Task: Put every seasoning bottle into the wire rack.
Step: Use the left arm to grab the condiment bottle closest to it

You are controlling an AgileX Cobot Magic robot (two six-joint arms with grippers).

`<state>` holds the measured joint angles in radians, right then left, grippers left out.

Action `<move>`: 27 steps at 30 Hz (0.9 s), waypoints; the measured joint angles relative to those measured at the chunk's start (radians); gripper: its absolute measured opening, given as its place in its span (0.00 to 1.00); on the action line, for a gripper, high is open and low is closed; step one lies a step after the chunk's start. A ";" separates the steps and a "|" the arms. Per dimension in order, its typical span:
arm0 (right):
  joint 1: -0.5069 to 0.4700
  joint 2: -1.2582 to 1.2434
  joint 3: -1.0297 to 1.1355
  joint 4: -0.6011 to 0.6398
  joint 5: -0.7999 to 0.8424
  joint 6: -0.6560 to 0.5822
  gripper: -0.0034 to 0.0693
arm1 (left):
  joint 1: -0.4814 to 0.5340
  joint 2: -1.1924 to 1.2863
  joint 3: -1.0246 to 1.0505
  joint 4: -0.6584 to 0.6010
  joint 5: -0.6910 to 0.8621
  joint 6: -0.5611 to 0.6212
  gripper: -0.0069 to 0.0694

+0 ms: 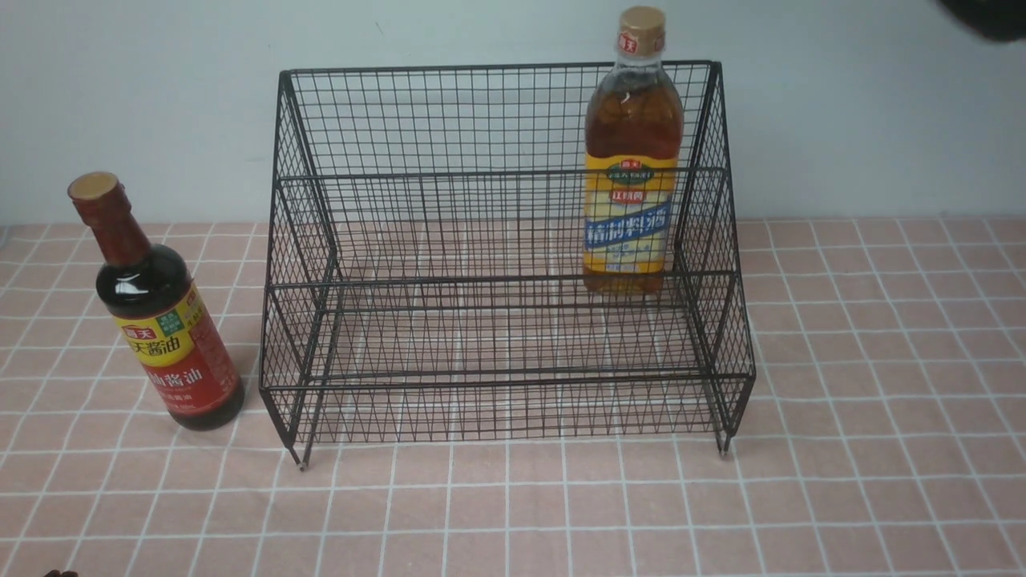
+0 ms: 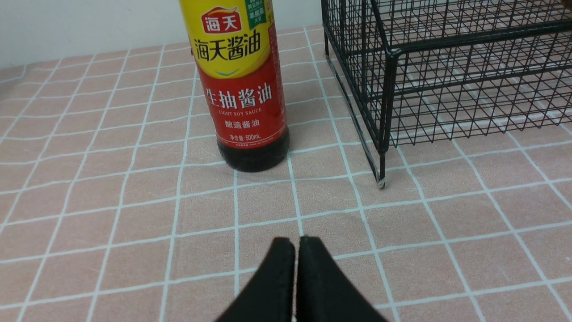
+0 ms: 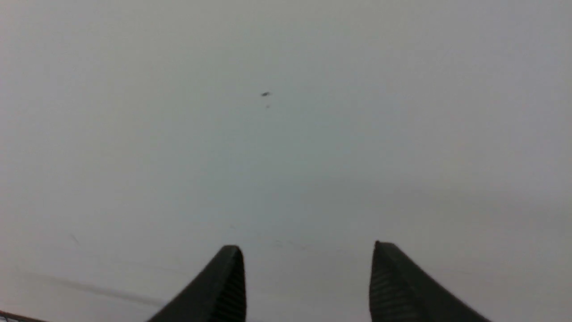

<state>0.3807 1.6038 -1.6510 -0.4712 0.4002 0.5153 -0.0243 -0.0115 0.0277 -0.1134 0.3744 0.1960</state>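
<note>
Plainly, soy-sauce bottle (image 2: 243,89) ("LIGHT SOY SAUCE") stands beside rack (image 2: 388,103) — left gripper (image 2: 296,243) together, right gripper (image 3: 306,247) apart

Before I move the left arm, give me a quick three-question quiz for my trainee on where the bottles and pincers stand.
1. True or false: the amber bottle stands inside the wire rack.
2. The soy-sauce bottle is: A) in the rack; B) on the tablecloth, beside the rack's left end; C) held by a pincer.
3. Which is shut, the left pincer or the right pincer?
Key: 1 true; 2 B; 3 left pincer.
</note>
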 joint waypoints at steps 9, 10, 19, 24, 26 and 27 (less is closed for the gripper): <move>0.000 -0.305 -0.002 0.081 0.537 -0.201 0.05 | 0.000 0.000 0.000 0.000 0.000 0.000 0.08; 0.000 -0.355 -0.003 0.108 0.608 -0.221 0.04 | 0.000 0.000 0.000 0.000 0.000 0.000 0.08; 0.000 -0.679 0.116 0.391 0.779 -0.309 0.03 | 0.000 0.000 0.000 0.000 0.000 0.000 0.08; 0.000 -0.868 0.302 0.539 0.659 -0.314 0.03 | 0.000 0.000 0.000 0.000 0.000 0.000 0.08; 0.000 -0.946 0.397 0.603 0.610 -0.322 0.03 | 0.000 0.000 0.000 0.000 0.000 0.000 0.08; 0.000 -0.970 0.426 0.616 0.605 -0.322 0.03 | 0.000 0.000 0.000 0.000 0.000 0.000 0.08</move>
<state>0.3807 0.6342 -1.2246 0.1445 1.0055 0.1930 -0.0243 -0.0115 0.0277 -0.1134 0.3744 0.1960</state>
